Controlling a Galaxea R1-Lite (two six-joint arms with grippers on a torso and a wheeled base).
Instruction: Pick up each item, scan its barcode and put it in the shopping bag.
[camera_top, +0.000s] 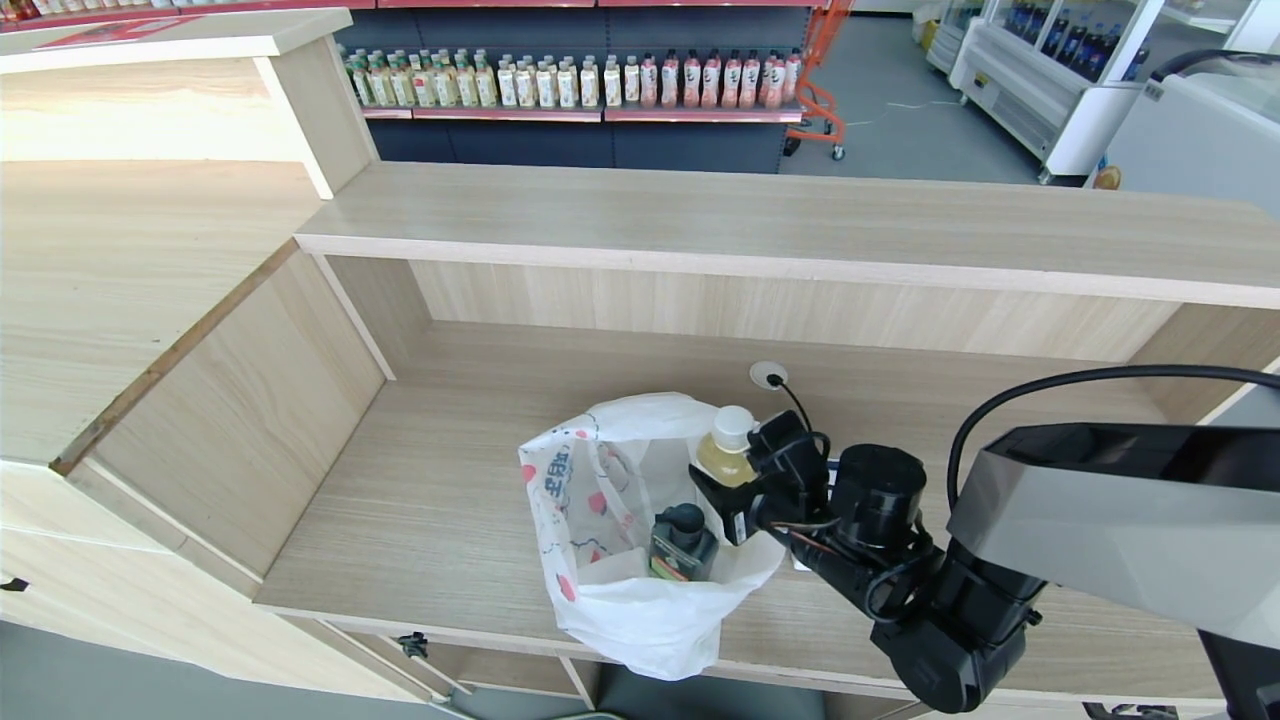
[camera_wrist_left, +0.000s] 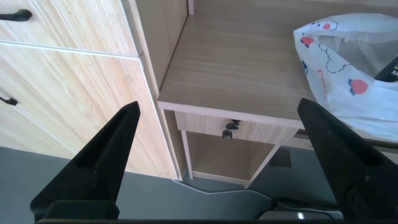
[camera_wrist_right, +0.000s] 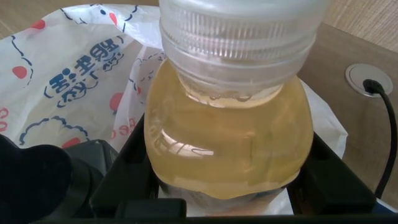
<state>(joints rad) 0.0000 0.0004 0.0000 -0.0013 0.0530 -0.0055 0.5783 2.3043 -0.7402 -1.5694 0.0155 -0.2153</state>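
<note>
Here our right gripper (camera_top: 745, 490) clasped the yellow drink bottle (camera_top: 724, 458) at the mouth of the cartoon-printed shopping bag (camera_top: 640, 620) on the table (camera_top: 420, 500). A dark bottle (camera_top: 683, 545) stood inside and a cable (camera_top: 795, 400) lay behind. Our left gripper (camera_wrist_left: 219, 106) gaped wide.

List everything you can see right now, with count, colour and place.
shopping bag: 1, white with red and blue prints, open on the wooden counter.
dark bottle: 1, black cap, upright inside the bag.
juice bottle: 1, yellow drink, white cap, held over the bag's right rim.
cable port: 1, white, black cable plugged in, behind the bag.
shelf bottles: many, one row, store shelf beyond the counter.
orange cart: 1, beside that shelf.
freezers: several, white, far right.
right pincer: black, shut on the juice bottle.
left pincer: black, open, off the counter's front.
</note>
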